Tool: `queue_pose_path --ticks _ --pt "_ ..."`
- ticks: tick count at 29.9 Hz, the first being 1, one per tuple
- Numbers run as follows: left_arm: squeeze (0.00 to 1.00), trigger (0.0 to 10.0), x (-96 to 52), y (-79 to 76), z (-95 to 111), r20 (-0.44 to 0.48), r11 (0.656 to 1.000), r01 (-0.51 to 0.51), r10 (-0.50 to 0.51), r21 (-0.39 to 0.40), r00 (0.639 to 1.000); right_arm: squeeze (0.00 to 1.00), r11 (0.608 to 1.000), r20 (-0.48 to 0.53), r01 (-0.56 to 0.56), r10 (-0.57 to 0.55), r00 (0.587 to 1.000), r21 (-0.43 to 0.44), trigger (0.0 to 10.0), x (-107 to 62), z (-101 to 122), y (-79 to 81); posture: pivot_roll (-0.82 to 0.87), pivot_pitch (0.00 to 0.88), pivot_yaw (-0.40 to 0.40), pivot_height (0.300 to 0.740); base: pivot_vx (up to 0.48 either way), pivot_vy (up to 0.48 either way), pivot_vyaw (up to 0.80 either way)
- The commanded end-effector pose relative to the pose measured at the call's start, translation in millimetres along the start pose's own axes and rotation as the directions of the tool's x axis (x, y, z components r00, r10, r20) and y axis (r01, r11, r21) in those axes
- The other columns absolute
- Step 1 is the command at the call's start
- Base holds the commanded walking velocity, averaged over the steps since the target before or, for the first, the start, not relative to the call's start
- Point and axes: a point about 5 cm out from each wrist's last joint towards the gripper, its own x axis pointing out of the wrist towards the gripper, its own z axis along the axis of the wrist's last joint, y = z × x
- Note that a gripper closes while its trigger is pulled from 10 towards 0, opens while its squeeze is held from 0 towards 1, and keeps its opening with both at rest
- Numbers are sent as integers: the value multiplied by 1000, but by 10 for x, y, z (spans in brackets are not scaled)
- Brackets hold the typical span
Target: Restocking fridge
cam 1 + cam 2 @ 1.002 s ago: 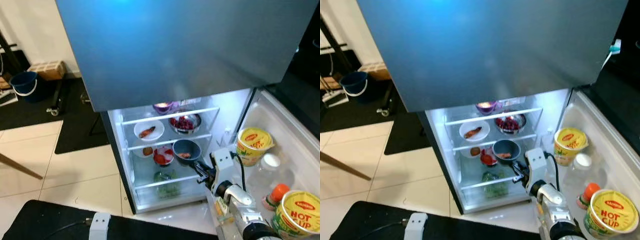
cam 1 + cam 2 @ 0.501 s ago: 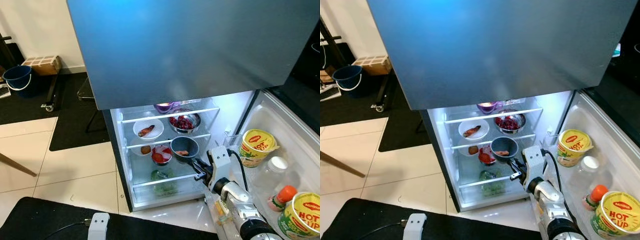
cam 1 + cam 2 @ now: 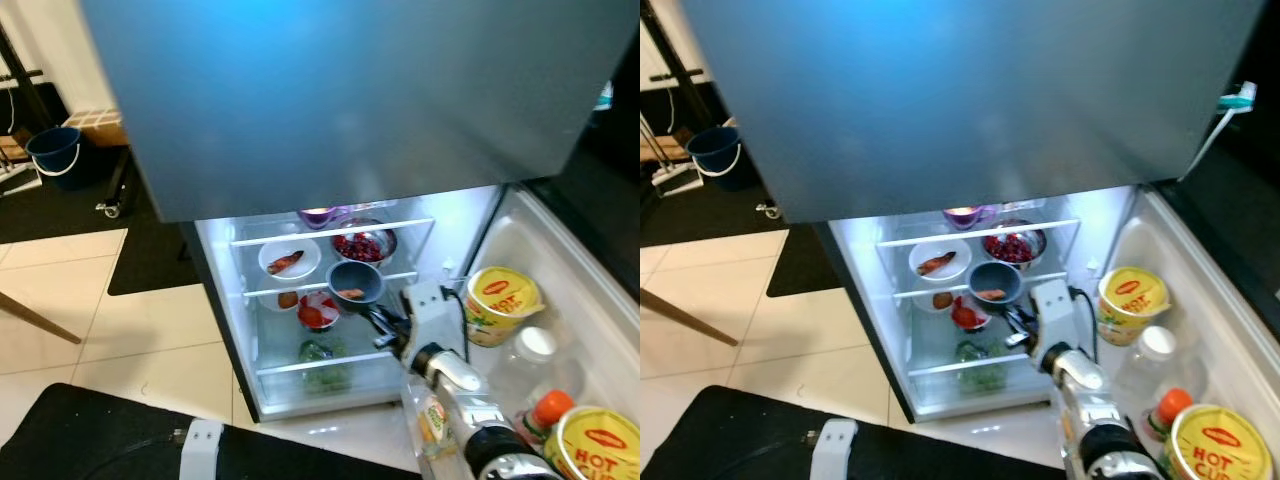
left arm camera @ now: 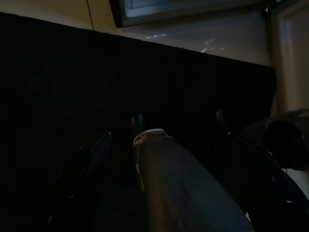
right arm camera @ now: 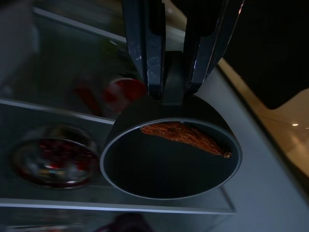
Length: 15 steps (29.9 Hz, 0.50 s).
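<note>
My right gripper (image 5: 171,87) is clamped narrow on the handle of a small dark grey-blue bowl (image 3: 355,282) holding a strip of reddish-brown cooked meat (image 5: 186,137). I hold the bowl just below the centre of the left eye frame, inside the open fridge compartment (image 3: 240,330), level with its middle glass shelf (image 3: 270,290). In the right wrist view my two black fingers (image 5: 145,53) pinch the bowl's handle from either side.

Above and just beside the bowl, on the upper shelf, sits a steel bowl of dark red berries (image 3: 363,244), with a white plate carrying a brown piece of food (image 3: 289,259) to its left. A purple bowl (image 3: 318,215) shows at the top of the compartment. Left of my bowl, a bowl of red food (image 3: 317,313) rests on the middle shelf, and green vegetables (image 3: 322,362) lie below.

At the right of the frame, the open door's shelves (image 3: 560,300) carry two yellow instant-noodle cups (image 3: 495,300) and an orange-capped bottle (image 3: 541,413).

My left gripper (image 4: 164,183) hangs in the dark above black fabric; its fingers are too dim to judge.
</note>
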Motion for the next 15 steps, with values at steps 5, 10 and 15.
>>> queue_pose_path --ticks 5,10,15 --pt "0 10000 -20 36 -59 -21 1000 -11 11 -10 1000 0 1000 9 18 -17 1000 -26 10000 80 93 16 -111 0 50 740 0 0 0" --pt "0 10000 -18 43 -41 -16 1000 -14 14 -12 1000 0 1000 16 9 -9 1000 -28 10000 125 129 52 -111 0 51 740 0 0 0" --pt "0 10000 -16 53 -21 -13 1000 -20 20 -10 1000 0 999 18 7 -7 1000 -34 10000 151 149 77 -107 0 53 740 0 0 0"
